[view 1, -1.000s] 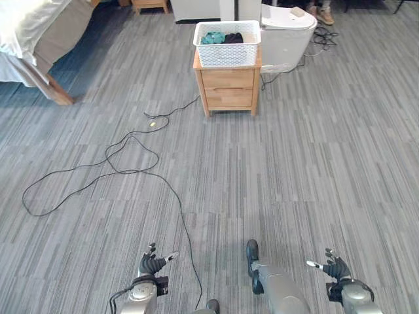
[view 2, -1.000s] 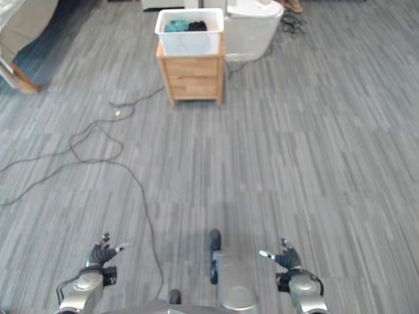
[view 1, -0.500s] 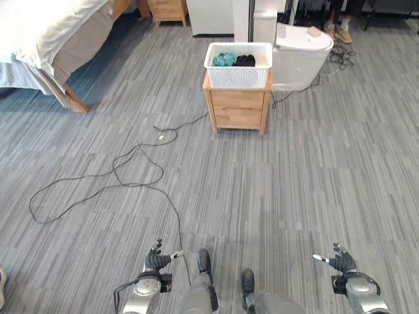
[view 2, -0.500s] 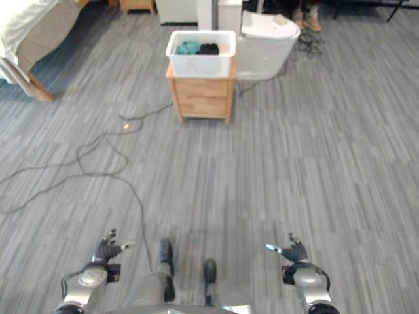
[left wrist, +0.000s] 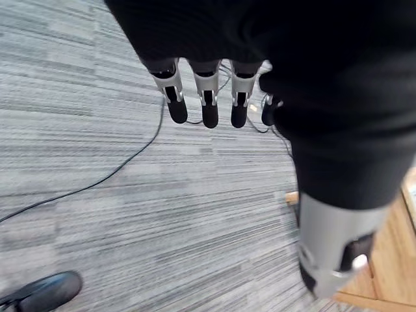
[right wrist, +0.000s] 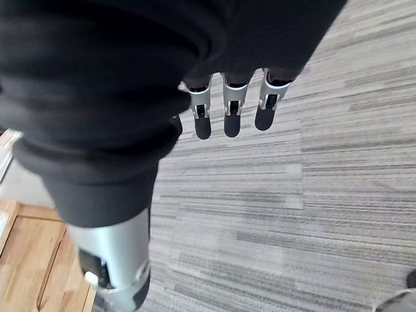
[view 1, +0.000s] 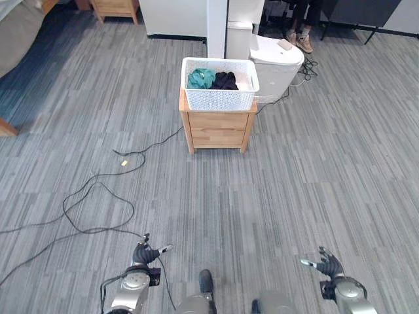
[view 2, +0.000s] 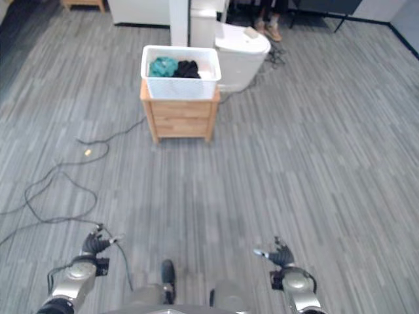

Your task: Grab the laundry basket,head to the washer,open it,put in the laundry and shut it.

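We see the white laundry basket (view 1: pixel 220 84) standing on top of a small wooden nightstand (view 1: pixel 217 128) with two drawers, far ahead of us across the grey striped carpet (view 1: pixel 314 170). Inside the basket lie a teal garment (view 1: pixel 201 78) on its left side and a black garment (view 1: pixel 224 80) beside it. Just behind and to the right of the nightstand stands a white toilet (view 1: pixel 276 63) with a rounded lid that is down. A person's shoes (view 1: pixel 296 40) show beyond the toilet.

A thin black cord (view 1: pixel 98 196) loops over the carpet to the left of the nightstand. Both our hands hang low and near us, well apart from the basket. Our left hand (view 1: pixel 145 253) holds its fingers straight and relaxed, holding nothing. Our right hand (view 1: pixel 328 265) is likewise spread and empty, its fingers (right wrist: pixel 225 107) loose above the carpet.
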{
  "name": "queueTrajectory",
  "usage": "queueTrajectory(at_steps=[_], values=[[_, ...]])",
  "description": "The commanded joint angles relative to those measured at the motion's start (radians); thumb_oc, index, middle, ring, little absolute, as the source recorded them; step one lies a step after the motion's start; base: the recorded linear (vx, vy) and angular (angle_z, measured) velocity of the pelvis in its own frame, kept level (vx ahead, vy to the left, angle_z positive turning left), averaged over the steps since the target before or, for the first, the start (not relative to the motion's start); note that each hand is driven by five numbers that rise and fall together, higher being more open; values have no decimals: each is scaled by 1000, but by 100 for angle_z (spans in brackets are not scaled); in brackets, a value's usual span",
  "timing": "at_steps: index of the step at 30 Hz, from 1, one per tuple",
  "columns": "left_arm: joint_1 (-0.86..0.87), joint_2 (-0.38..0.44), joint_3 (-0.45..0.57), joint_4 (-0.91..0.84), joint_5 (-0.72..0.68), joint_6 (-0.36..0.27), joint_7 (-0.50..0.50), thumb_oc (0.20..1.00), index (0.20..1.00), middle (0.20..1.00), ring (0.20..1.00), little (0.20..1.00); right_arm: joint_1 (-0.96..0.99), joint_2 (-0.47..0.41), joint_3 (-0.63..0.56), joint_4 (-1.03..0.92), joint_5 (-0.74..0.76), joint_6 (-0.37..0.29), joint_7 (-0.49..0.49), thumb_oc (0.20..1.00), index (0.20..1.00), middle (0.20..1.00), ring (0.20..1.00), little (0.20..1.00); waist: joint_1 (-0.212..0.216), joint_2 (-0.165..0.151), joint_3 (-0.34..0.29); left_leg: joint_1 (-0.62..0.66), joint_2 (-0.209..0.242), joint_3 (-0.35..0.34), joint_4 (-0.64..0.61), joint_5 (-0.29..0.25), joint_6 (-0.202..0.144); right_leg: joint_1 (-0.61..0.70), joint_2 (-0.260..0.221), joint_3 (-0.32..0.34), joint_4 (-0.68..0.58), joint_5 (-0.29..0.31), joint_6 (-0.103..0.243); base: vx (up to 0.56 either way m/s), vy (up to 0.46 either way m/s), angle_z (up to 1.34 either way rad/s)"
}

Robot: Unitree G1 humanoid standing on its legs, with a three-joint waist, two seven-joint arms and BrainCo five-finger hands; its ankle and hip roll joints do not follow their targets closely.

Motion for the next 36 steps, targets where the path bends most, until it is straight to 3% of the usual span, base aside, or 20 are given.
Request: queueTrajectory(at_steps=[1, 2, 4, 5, 7, 12, 13, 14, 17, 18, 19, 22, 23, 24, 25, 26, 27, 28, 31, 36], values=[[63, 33, 52, -50, 14, -13, 19, 1000, 1000, 1000, 1000, 1000, -41, -21, -10, -8, -37, -15, 1, 1000, 1000, 1000, 1000, 1000, -18, 5, 45, 9, 48, 0, 98, -146, -80, -22, 14, -94, -239, 227, 49, 416, 113, -40], [66, 31, 56, -41, 15, -11, 20, 1000, 1000, 1000, 1000, 1000, -44, -22, -9, -7, -39, -13, 2, 1000, 1000, 1000, 1000, 1000, -26, 8, 49, 48, 40, -1, 84, -166, -85, -49, 6, -159, -305, 216, 48, 401, 69, -40], [66, 26, 56, -31, 16, -7, 16, 1000, 1000, 1000, 1000, 1000, -43, -24, -9, -8, -40, -12, 3, 1000, 1000, 1000, 1000, 1000, -34, 7, 53, 75, 36, -3, 79, -183, -88, -55, 6, -191, -357, 204, 53, 447, 34, 8], [58, 9, 57, -10, 18, -10, 13, 1000, 1000, 1000, 1000, 1000, -41, -34, -13, -1, -42, -11, 6, 1000, 1000, 1000, 1000, 1000, -52, 2, 55, 161, 15, -19, 68, -236, -99, -109, 17, -254, -491, 225, 77, 471, 15, 25], [55, -1, 55, -5, 23, -13, 9, 1000, 1000, 1000, 1000, 1000, -35, -37, -14, 4, -47, -10, 9, 1000, 1000, 1000, 1000, 1000, -66, -3, 53, 186, 4, -22, 69, -235, -107, -118, 11, -301, -558, 257, 72, 462, -48, 5], [73, -15, 46, -9, 38, -17, -4, 1000, 1000, 1000, 1000, 1000, 1, -45, -26, 8, -48, -8, 16, 1000, 1000, 1000, 1000, 1000, -86, 4, 31, 249, -3, -61, 92, -266, -129, -99, 10, -271, -588, 294, 60, 437, -136, 35], [77, -25, 39, 10, 46, -16, -8, 1000, 1000, 1000, 1000, 1000, 2, -56, -35, 22, -43, -11, 17, 1000, 1000, 1000, 1000, 1000, -96, 24, 9, 248, 31, -61, 165, -224, -177, -59, 33, -259, -589, 292, 34, 261, -120, 49], [76, -24, 39, 10, 46, -16, -8, 1000, 1000, 1000, 1000, 1000, 2, -55, -35, 22, -43, -11, 17, 1000, 1000, 1000, 1000, 1000, -98, 21, 7, 245, 28, -63, 164, -220, -177, -61, 29, -259, -591, 294, 34, 379, -210, 35], [67, -46, 28, 13, 16, -16, -6, 1000, 1000, 1000, 1000, 1000, -21, -78, -35, 17, -15, -16, 3, 1000, 1000, 1000, 1000, 1000, -82, 11, 31, 91, 80, -65, 509, -54, -220, 21, 50, -240, -604, 252, -31, 221, -225, 32], [67, -46, 28, 13, 16, -16, -6, 1000, 1000, 1000, 1000, 1000, -21, -78, -35, 17, -15, -16, 3, 1000, 1000, 1000, 1000, 1000, -82, 11, 30, 91, 80, -65, 510, -54, -221, 21, 50, -240, -604, 252, -31, 293, -165, -39], [59, -55, 19, 24, 10, -13, -7, 1000, 1000, 1000, 1000, 1000, -26, -84, -32, 24, -12, -10, 0, 1000, 1000, 1000, 1000, 1000, -67, 11, 35, 43, 99, -31, 506, -83, -199, 58, 56, -234, -610, 221, -38, 175, -53, -61], [57, -57, 14, 26, 9, -12, -8, 1000, 1000, 1000, 1000, 1000, -29, -85, -27, 28, -14, -8, 1, 1000, 1000, 1000, 1000, 1000, -58, 5, 31, 2, 83, -22, 477, -102, -184, 73, 52, -224, -617, 210, -33, 219, -22, -38], [62, -57, 6, 19, 16, -11, -12, 1000, 1000, 1000, 1000, 1000, -28, -92, -31, 32, -17, -5, 0, 1000, 1000, 1000, 1000, 1000, -49, 5, 30, -38, 73, -6, 395, -133, -169, 102, 54, -202, -624, 190, -21, 371, 53, -44], [66, -52, -5, 10, 36, -8, -17, 1000, 1000, 1000, 1000, 1000, -23, -96, -31, 39, -24, -1, -5, 1000, 1000, 1000, 1000, 1000, -35, 9, 39, -94, 79, -1, 289, -127, -164, 141, 59, -184, -628, 168, -17, 484, 75, -38], [68, -48, -6, 5, 43, -8, -18, 1000, 1000, 1000, 1000, 1000, -22, -98, -29, 44, -30, 0, -8, 1000, 1000, 1000, 1000, 1000, -28, 14, 42, -111, 85, -12, 219, -84, -171, 159, 69, -173, -632, 157, -15, 288, 61, -16], [67, -48, -6, 5, 43, -8, -18, 1000, 1000, 1000, 1000, 1000, -22, -98, -29, 44, -30, 0, -8, 1000, 1000, 1000, 1000, 1000, -28, 13, 40, -111, 84, -12, 213, -80, -171, 157, 67, -173, -633, 159, -15, 344, 90, -28], [73, -42, -3, -8, 44, -7, -20, 1000, 1000, 1000, 1000, 1000, -13, -98, -34, 44, -34, 1, -11, 1000, 1000, 1000, 1000, 1000, -13, 31, 41, -151, 101, -40, 107, 15, -193, 197, 90, -150, -637, 135, -15, 357, 101, -26], [76, -41, -2, -8, 44, -7, -19, 1000, 1000, 1000, 1000, 1000, -8, -95, -36, 47, -36, 1, -12, 1000, 1000, 1000, 1000, 1000, -9, 34, 42, -162, 109, -46, 66, 41, -201, 217, 94, -140, -635, 123, -15, 363, 101, -31], [84, -39, 2, -13, 42, -5, -13, 1000, 1000, 1000, 1000, 1000, 3, -93, -44, 54, -42, 2, -18, 1000, 1000, 1000, 1000, 1000, 5, 36, 40, -194, 130, -51, 11, 86, -214, 270, 88, -109, -624, 89, -5, 382, 159, -20], [96, -43, 14, 7, 43, -5, -15, 1000, 1000, 1000, 1000, 1000, 1, -78, -47, 61, -60, 7, -10, 1000, 1000, 1000, 1000, 1000, 19, 42, 13, -163, 135, -35, 42, 78, -201, 319, 52, -78, -582, 56, 19, 348, 228, -45]])
